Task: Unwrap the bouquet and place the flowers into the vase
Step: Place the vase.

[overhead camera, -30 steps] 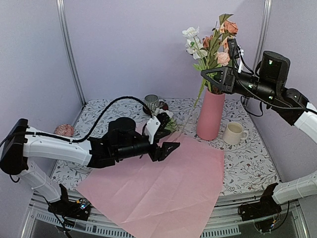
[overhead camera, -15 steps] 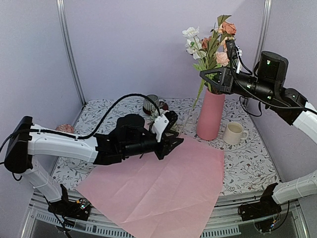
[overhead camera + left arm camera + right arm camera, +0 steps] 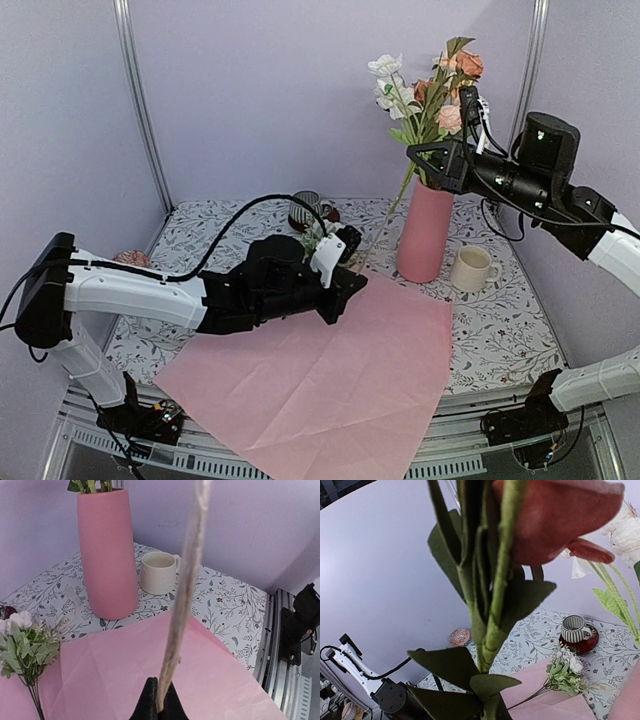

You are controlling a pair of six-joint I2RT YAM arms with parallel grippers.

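Crowding the back of the floral-print table (image 3: 500,335) are a striped mug (image 3: 305,208) on a red saucer (image 3: 577,642), a short cream cup (image 3: 472,268) just beside the vase (image 3: 424,235), and a round pink patterned object (image 3: 128,262) at the far left. A matte, creased pink paper (image 3: 330,375) lies flat across the middle, with the left arm stretched over its far edge. A small sprig (image 3: 22,645) of white heads and grey-green leaves rests at that edge, between the mug and the left gripper (image 3: 159,702). That pincer is pressed together on a pale strand (image 3: 185,580), rough and fibrous, running up out of view; ribbon or stem, I cannot tell. The flowers (image 3: 430,85) stand in the smooth, tapered vase, felt-like leaves on green stems. The right gripper (image 3: 428,160) is clamped on another flower's stem, which runs down outside the vase, though leaves hide its fingers in the wrist view.
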